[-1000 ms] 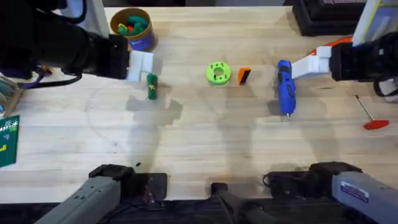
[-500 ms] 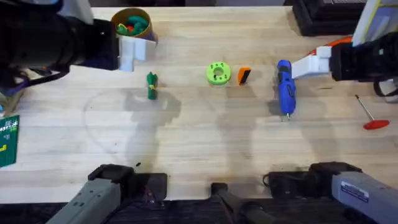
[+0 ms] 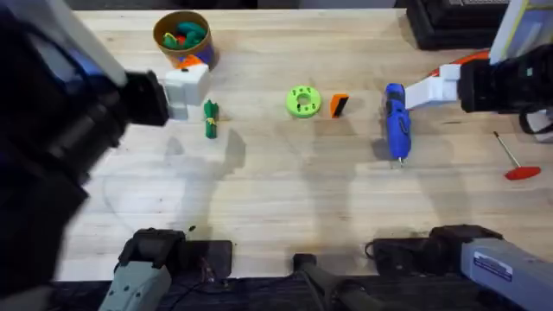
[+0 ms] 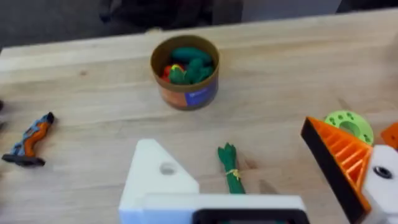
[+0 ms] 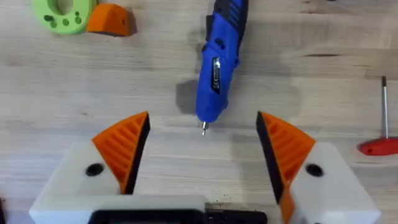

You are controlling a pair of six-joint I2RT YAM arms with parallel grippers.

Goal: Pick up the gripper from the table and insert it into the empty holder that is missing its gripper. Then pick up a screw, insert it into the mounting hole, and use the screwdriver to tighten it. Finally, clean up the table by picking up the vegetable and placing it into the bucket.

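A: Left tool [image 3: 183,91] sits high at the table's [image 3: 276,207] left side, its white holder [image 4: 155,180] bare on one jaw, an orange ribbed pad [image 4: 339,162] on the other. Jaws stand apart, nothing between them.

B: And the vegetable?

A: The vegetable [image 3: 210,118] lies flat on the wood just beside that tool, on its inner side, not touching. In the left wrist view it rests in the gap between the two jaws, farther out on the table. The bucket [image 3: 183,38] stands just behind the tool, upright, holding green and orange toy pieces.

B: The loose gripper?

A: The gripper [image 3: 339,105], orange wedge with a dark face, lies mid-table, just beside the lime-green disc [image 3: 302,101], well apart from the left tool and nearer the right one.

B: Right side, then.

A: Right tool [image 5: 203,149] hovers spread wide, both orange pads on, gripping nothing. The screwdriver [image 3: 396,121] lies on the table; in the right wrist view its metal tip points into the gap between the pads, without contact. A thin rod with a red handle [image 3: 515,161] lies off to the right. In the left wrist view a small orange-and-black hand tool [image 4: 30,144] lies at the far left
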